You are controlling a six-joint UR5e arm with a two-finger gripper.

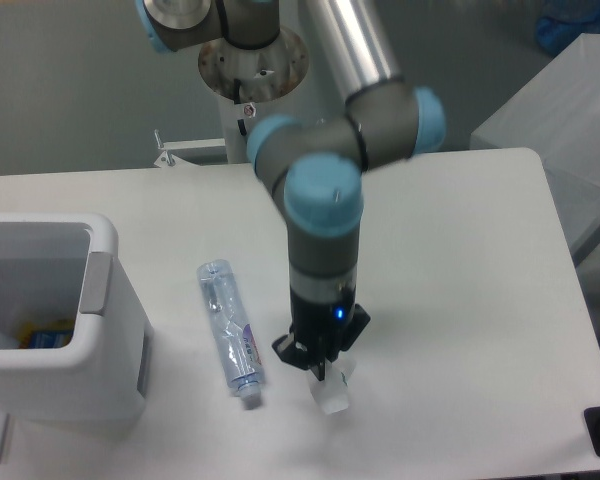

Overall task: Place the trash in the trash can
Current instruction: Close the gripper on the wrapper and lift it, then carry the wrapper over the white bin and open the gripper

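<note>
Camera view, near table [460, 300] front edge: jaws closed, pinching wrapper [333, 392], which hangs below gripper [321, 364], apparently clear of the tabletop, green marks faintly visible. Blue light glowing on wrist above. Bottle [230, 332] flat on table at nine o'clock from gripper, near but apart, cap end toward six o'clock. Bin [55, 318] farther out at nine o'clock, at left edge, open top, something blue and yellow inside. Arm [325, 200] rising toward twelve o'clock, motion-blurred.

Arm bent at the elbow, wrist vertical, hand [326, 373] pointing down, fingers pinched together.
</note>
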